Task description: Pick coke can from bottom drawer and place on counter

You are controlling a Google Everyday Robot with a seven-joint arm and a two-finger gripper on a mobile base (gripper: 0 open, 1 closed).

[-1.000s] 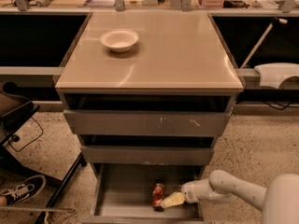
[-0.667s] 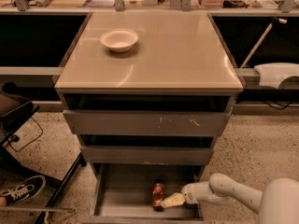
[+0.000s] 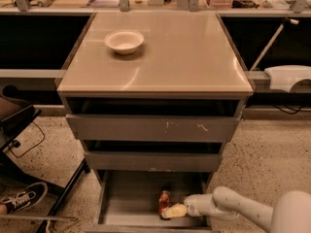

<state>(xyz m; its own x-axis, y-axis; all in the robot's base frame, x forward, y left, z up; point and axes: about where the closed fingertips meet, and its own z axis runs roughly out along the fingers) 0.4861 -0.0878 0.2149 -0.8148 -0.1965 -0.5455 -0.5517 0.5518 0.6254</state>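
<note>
The bottom drawer (image 3: 126, 203) is pulled open at the foot of the grey cabinet. The coke can (image 3: 164, 200), small and red, lies on its side on its grey floor near the middle right. My gripper (image 3: 169, 211) reaches in from the lower right on a white arm. Its pale fingers lie right against the can's front side, low in the drawer. The counter (image 3: 184, 52) is the glossy beige top of the cabinet, above the two upper drawers.
A white bowl (image 3: 124, 41) sits on the counter at the back left. A dark chair frame (image 3: 19, 125) and a shoe (image 3: 22, 199) are on the floor at the left. A white object (image 3: 289, 76) sits on a ledge at the right.
The gripper has crept slightly left toward the can; the can has not visibly moved.
</note>
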